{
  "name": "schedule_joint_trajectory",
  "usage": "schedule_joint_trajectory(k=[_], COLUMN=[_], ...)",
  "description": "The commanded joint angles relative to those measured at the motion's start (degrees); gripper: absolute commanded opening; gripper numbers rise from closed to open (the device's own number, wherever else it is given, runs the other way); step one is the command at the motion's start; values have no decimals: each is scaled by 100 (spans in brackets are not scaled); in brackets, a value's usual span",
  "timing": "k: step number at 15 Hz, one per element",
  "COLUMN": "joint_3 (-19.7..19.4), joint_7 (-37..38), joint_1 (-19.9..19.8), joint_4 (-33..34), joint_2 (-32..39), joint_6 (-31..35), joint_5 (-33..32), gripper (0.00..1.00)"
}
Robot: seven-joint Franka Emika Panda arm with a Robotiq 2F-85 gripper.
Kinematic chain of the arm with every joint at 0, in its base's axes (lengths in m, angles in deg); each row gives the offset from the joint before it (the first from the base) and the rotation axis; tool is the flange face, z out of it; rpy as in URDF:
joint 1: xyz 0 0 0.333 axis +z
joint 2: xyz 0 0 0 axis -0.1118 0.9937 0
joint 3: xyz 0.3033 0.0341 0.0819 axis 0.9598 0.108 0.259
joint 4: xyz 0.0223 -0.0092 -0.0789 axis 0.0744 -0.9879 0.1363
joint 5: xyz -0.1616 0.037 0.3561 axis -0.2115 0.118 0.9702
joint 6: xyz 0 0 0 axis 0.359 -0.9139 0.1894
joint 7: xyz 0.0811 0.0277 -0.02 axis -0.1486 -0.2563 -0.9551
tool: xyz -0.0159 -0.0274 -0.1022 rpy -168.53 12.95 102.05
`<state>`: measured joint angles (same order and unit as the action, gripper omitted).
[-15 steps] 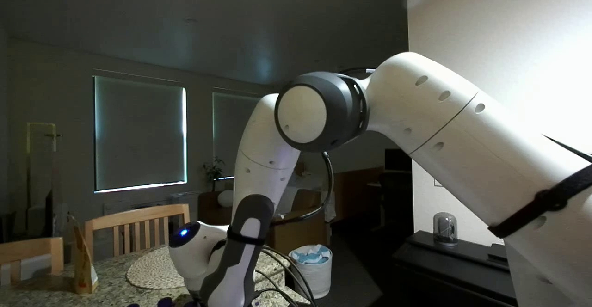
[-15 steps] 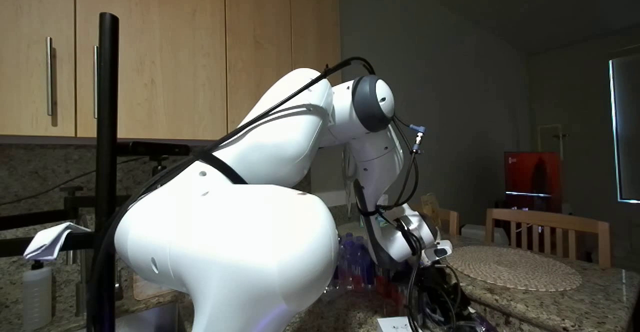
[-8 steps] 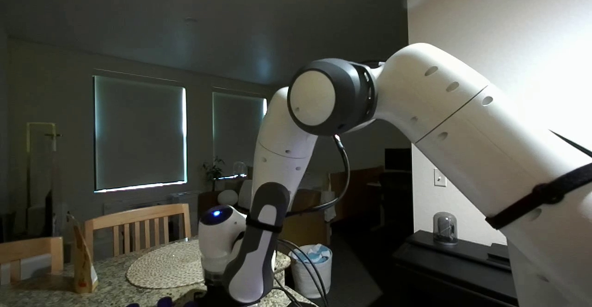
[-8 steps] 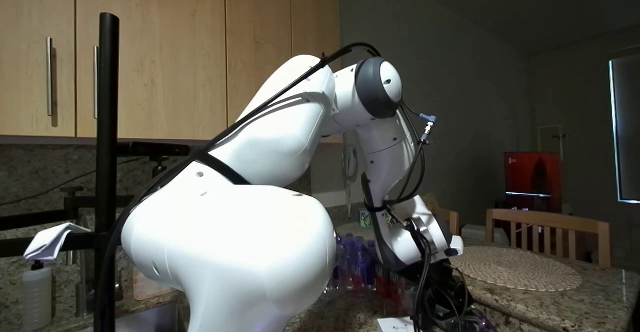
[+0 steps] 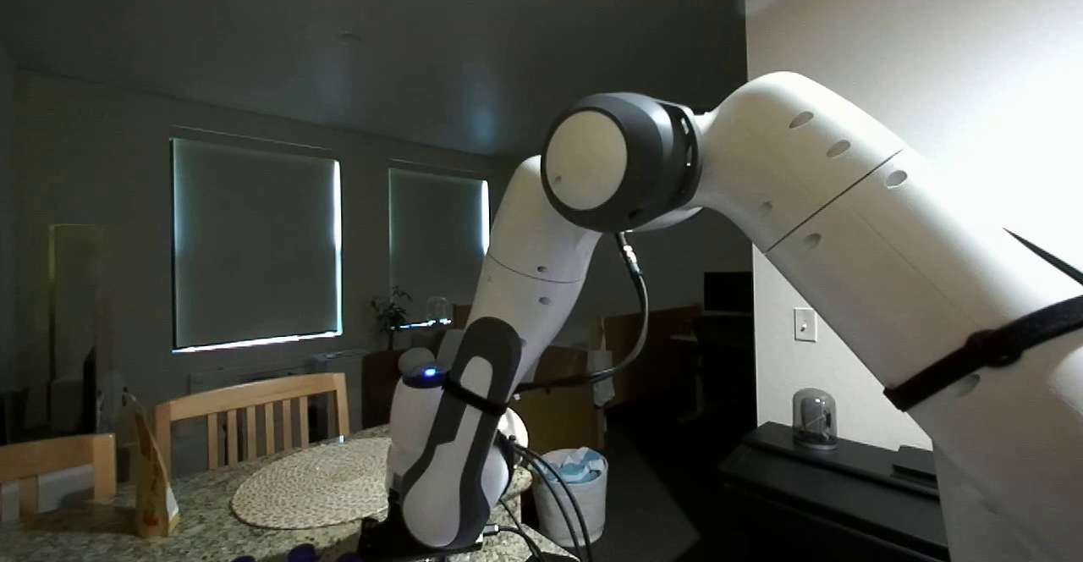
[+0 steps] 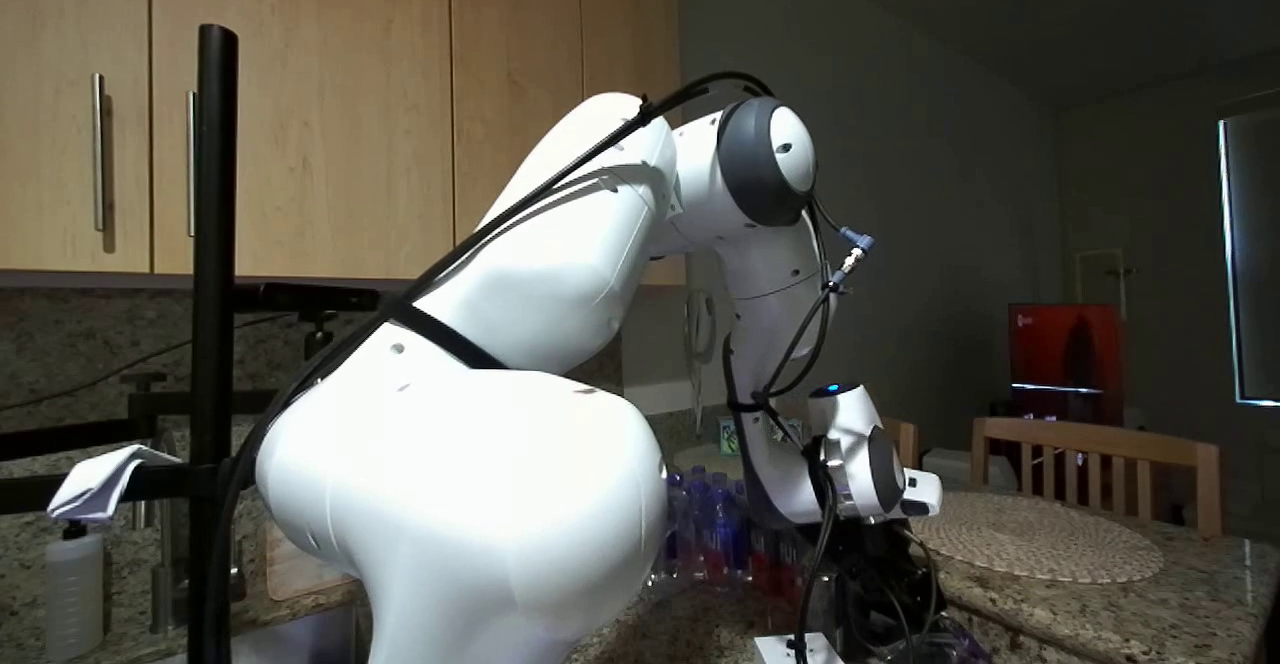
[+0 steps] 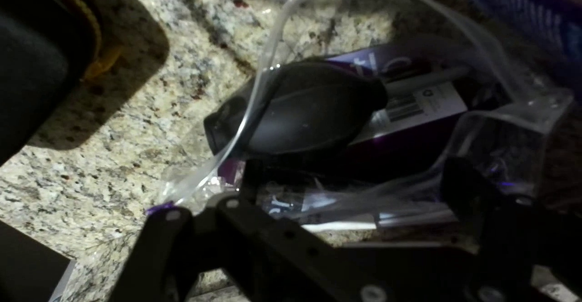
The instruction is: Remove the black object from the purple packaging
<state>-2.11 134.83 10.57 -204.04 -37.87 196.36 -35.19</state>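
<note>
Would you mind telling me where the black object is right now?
In the wrist view, the black object lies near the middle, left of the white barcode label on the purple packaging and above the fingers in the picture.

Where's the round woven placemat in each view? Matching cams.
In an exterior view: placemat lower left, partly behind the arm.
In an exterior view: placemat lower right, on the speckled table.
Wrist view: not in it.
Shared landmark: the wooden chair behind it, in both exterior views; absent from the wrist view.

The black object [image 7: 313, 113] partly hides the purple packaging [image 7: 409, 142].
</note>
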Motion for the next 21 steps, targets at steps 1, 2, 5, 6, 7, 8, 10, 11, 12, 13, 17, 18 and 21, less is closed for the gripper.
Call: schedule_joint_trajectory(k=[1, 2, 5, 6, 7, 8, 10, 11, 12, 13, 17, 18, 21], joint_3=[36, 112, 403, 560, 713, 915, 1193, 1286, 1347, 1353, 1612, 1666, 1862], joint_7=[-626, -764, -1220, -1403, -1577, -1791, -2153, -2314, -2468, -2584, -3192, -3299, -3627], joint_1=[-130, -229, -521, -659, -789, -955, -1143, -1194, -1207, -1187, -1359, -1412, -1657], joint_4=[-279, -243, -50, 43, 110, 188, 288, 313, 265, 207, -54, -40, 87], joint_2=[-394, -396, -251, -167, -109, -55, -11, -18, -84, -159, -396, -365, -237], joint_6=[65, 22, -119, -208, -291, -394, -570, -625, -623, -618, -676, -753, -1168], joint_5=[779, 971, 1496, 1668, 1829, 1997, 2281, 2401, 2487, 2551, 2795, 2870, 3115], gripper=[100, 100, 100, 100, 100, 100, 100, 100, 100, 100, 100, 100, 100])
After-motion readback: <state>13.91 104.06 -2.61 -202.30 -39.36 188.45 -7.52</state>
